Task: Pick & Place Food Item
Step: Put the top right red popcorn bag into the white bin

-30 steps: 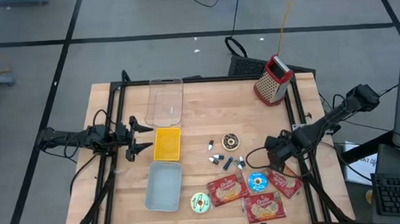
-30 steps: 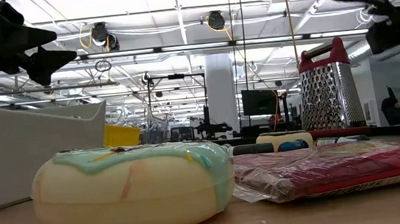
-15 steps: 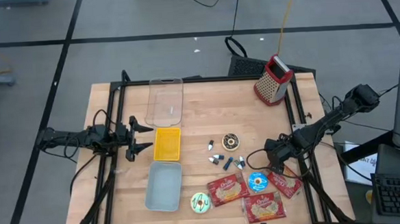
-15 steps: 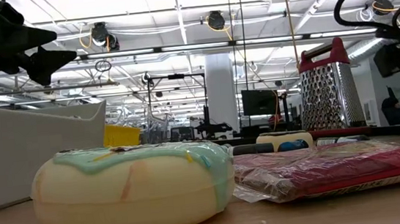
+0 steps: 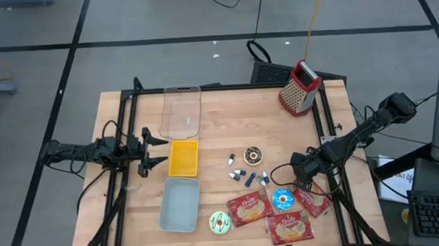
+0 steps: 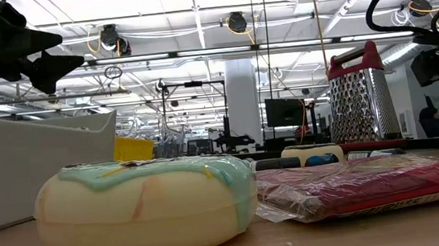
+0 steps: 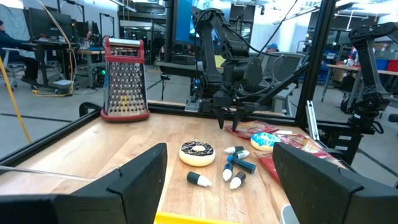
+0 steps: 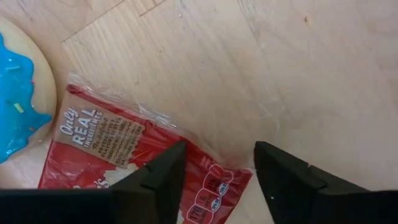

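Packet (image 8: 143, 162) of red crinkly foil lies near the tabletop's front right corner: light, soft, slippery. Right gripper (image 8: 214, 165), open, straddles its corner; pinch the sealed edge. Left gripper (image 5: 152, 149) waits open.

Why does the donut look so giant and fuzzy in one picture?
In the low view the green donut sits right by the lens, so it fills the frame and looks soft, while the grater behind is sharper; in the high view the same donut is tiny; in the right wrist view the wrapper shines with glare.
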Controlling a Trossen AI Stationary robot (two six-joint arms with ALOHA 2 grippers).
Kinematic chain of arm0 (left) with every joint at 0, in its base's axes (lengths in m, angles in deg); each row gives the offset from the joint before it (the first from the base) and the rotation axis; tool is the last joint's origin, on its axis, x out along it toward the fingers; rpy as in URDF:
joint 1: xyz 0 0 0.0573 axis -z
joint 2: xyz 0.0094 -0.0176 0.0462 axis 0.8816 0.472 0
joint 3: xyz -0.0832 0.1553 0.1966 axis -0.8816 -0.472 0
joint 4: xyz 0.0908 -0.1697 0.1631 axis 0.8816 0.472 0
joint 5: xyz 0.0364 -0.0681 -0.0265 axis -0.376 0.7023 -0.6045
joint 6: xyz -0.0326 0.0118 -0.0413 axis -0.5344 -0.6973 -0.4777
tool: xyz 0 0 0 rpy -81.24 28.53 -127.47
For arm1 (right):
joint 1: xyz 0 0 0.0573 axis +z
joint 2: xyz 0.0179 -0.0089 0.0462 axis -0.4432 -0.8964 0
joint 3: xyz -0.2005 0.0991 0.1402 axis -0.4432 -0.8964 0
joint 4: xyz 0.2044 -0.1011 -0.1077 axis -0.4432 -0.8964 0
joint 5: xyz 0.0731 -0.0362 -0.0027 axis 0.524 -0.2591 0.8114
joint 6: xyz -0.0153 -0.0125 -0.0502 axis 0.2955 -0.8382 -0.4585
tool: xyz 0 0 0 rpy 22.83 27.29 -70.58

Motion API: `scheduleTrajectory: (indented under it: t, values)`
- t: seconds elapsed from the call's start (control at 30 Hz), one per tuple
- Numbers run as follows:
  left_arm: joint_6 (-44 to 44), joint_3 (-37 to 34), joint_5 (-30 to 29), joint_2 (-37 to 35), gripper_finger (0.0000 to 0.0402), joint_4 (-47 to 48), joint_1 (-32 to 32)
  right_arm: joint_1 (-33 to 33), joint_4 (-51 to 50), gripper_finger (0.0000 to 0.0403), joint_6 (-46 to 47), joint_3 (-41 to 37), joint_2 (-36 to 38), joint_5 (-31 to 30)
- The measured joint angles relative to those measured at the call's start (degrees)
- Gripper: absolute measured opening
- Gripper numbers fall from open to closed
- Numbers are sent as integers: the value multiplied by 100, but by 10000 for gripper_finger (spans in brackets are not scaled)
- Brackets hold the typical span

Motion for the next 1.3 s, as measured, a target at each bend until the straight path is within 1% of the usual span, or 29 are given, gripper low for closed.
scheduleTrajectory:
  t: [0.23, 0.5, 0.77, 0.97, 1.2, 1.3]
  values:
    - [-2, 0, 0, -1, 296, 0, -1, 0, 1, 101, -9, 0, 0, -11]
    - [-1, 0, 0, 0, 296, 0, -1, -12, 2, 9, -55, 0, 0, -56]
    - [0, 0, 2, 1, 296, 0, -2, -212, 240, 2, 164, 0, -2, -489]
    - [0, 0, 1, 0, 296, 1, -1, -411, 711, 1, -123, 0, -2, -827]
    - [-2, 0, 0, 1, 296, 0, 0, -742, 1281, 2, -536, 0, -2, -1528]
    - [-1, 0, 1, -1, 296, 1, -1, -871, 1506, 1, -690, 0, -2, -1684]
